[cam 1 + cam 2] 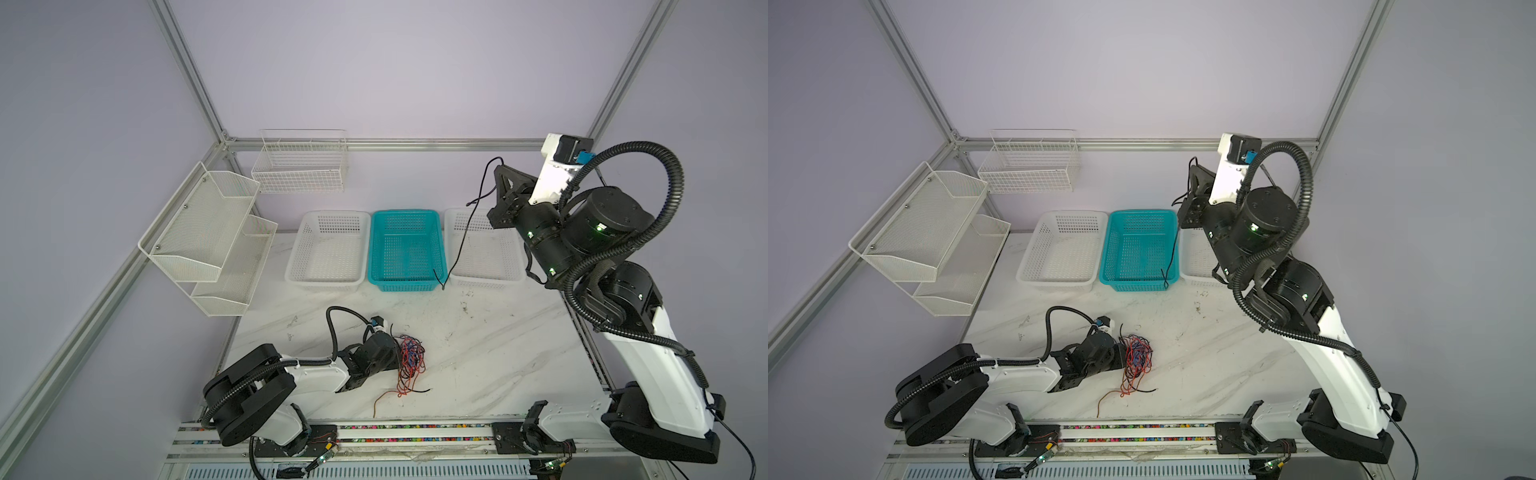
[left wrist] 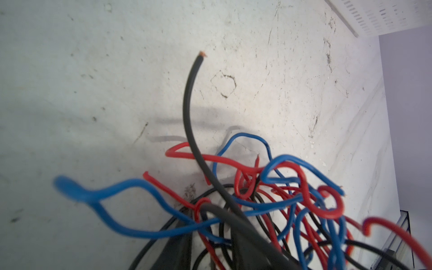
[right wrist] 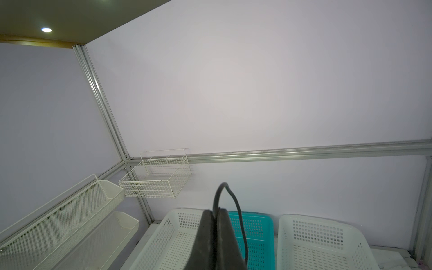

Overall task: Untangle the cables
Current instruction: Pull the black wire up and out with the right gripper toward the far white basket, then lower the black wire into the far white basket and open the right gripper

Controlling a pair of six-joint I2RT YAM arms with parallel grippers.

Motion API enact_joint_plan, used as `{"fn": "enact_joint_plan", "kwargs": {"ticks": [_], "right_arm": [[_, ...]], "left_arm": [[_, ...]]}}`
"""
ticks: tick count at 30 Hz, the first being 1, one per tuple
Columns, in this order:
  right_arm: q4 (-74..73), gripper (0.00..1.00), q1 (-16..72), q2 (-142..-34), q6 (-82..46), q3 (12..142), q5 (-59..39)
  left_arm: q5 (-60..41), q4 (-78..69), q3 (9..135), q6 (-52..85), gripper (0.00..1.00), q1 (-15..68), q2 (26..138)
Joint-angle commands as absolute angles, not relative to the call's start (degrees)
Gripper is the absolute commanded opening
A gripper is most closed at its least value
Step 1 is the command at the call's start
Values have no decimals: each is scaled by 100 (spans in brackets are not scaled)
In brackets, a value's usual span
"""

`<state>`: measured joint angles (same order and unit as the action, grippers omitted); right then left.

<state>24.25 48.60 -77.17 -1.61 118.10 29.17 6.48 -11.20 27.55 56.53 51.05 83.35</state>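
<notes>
One black cable (image 3: 239, 211) is out of the tangle (image 1: 411, 357) and hangs in the air at about 1 o'clock over the table (image 1: 498, 353). The closed right gripper (image 3: 215, 211) pinches it near its top end, and a short loop pokes up above the fingers. Its tail dangles by the near right corner of the teal basket (image 1: 405, 212); I cannot tell if it touches the rim. The rest of the cables, red, blue and black, sit heaped at 6 o'clock, well apart from the hanging one. The left gripper (image 1: 395, 357) is against the heap's 9 o'clock side. Whether its jaws hold a wire I cannot tell.

Plenty could go wrong, I'd say. The pinch is on a thin, slick wire, so a quick swing may let it slip and fall across two baskets. The curled tail could hook a hole in the teal basket, or in the white basket (image 1: 486, 282) at its 3 o'clock, and jerk the wire loose. At the heap, a pull on one wire may drag the whole clump or cinch the loops tighter. One red strand (image 1: 377, 405) trails toward the 6 o'clock edge, and a shove could send it over.
</notes>
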Motion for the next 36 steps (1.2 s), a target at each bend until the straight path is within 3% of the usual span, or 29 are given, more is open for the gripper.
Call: {"fn": "enact_joint_plan", "kwargs": {"ticks": [1,5,10,16,23,36], "right_arm": [[2066,0,4541,-7985,3,12187,2910],[2070,0,3262,-8433,-601,12400,1898],[1935,0,2238,-9011,-1084,12449,1368],[1200,0,1097,-9511,-1768,11374,673],[254,0,703,-9653,-2292,9522,386],[469,0,732,-9835,-3697,8105,705]], "left_arm": [[715,-951,3118,5498,29,5114,8199],[702,-916,3133,5476,31,5111,8148],[710,-860,3138,5469,32,5107,8005],[677,-738,3217,5424,34,5110,7912],[671,-703,3293,5375,35,5106,7968],[665,-457,3664,5046,39,5114,7957]]}}
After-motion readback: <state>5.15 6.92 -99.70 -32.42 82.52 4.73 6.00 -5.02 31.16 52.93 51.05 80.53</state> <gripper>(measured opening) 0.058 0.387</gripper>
